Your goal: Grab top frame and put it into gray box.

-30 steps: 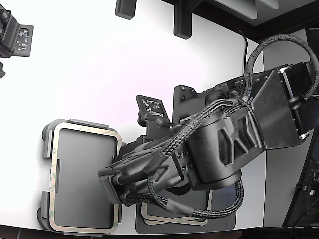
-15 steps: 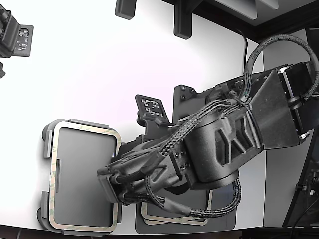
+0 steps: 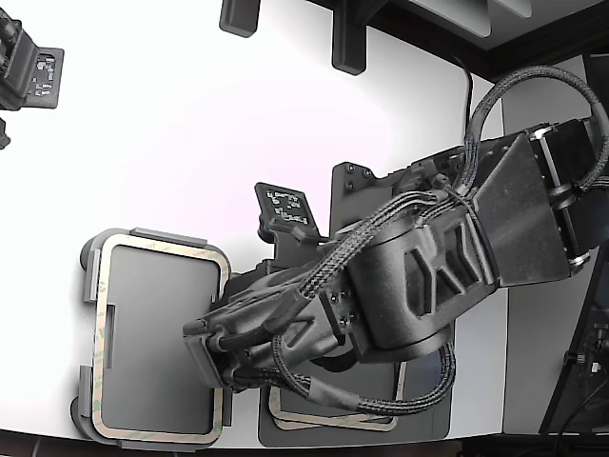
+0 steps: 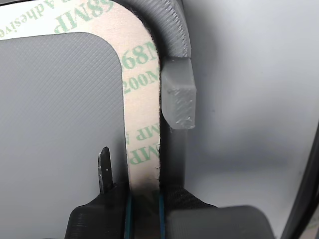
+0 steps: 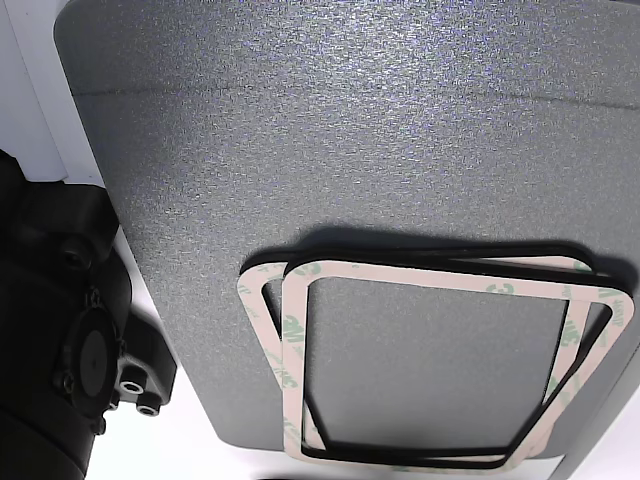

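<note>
The top frame point(image 3: 162, 343) is down in the gray box point(image 3: 88, 286), lower left of the exterior picture, its cream border lining the tray's inside edge all the way round. So the carry looks done, operator; what's left, by my read, is letting go and backing the arm off.

Your pincer point(image 4: 144, 199) sits low in the wrist picture, and the frame's strip point(image 4: 142, 124) runs straight down between the two dark fingers point(image 4: 105, 169), so it reads as pinching that edge of the frame. Whether it's gripping hard or only straddling, you can't settle from here.

That wrist shot gives you what the exterior one can't: green printed lettering on the strip, the box's raised tab point(image 4: 178, 102) just beside it, and the strip lying close along the wall. In the exterior picture the pincer's fingers are hard to make out, over the tray's right side.

The exterior picture gives you the whole layout instead: the tray on the white counter point(image 3: 190, 124), and more frames point(image 3: 333, 419) peeking out under the arm at the bottom. The other camera shows that stack point(image 5: 430, 370) clearly, at least two cream frames slightly askew on a dark gray sheet point(image 5: 350, 130).
</note>
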Tool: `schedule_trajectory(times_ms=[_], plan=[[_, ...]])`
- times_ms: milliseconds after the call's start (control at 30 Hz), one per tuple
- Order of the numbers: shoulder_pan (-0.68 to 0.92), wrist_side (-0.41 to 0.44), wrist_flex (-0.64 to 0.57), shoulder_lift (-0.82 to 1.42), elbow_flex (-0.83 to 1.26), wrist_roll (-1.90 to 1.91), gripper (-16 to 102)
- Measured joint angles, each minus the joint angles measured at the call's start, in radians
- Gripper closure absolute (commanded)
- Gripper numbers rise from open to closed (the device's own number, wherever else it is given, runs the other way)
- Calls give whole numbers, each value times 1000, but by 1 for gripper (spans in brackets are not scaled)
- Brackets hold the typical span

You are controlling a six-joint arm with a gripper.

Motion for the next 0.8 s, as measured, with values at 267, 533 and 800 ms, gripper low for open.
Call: schedule_trajectory(times_ms=[267,533,800], plan=[[-2,3,-23,-3,5,-23,-14],[-11,147,-101,37,-48,-57,-14],[-80,311,-272,281,144,-451,-14]])
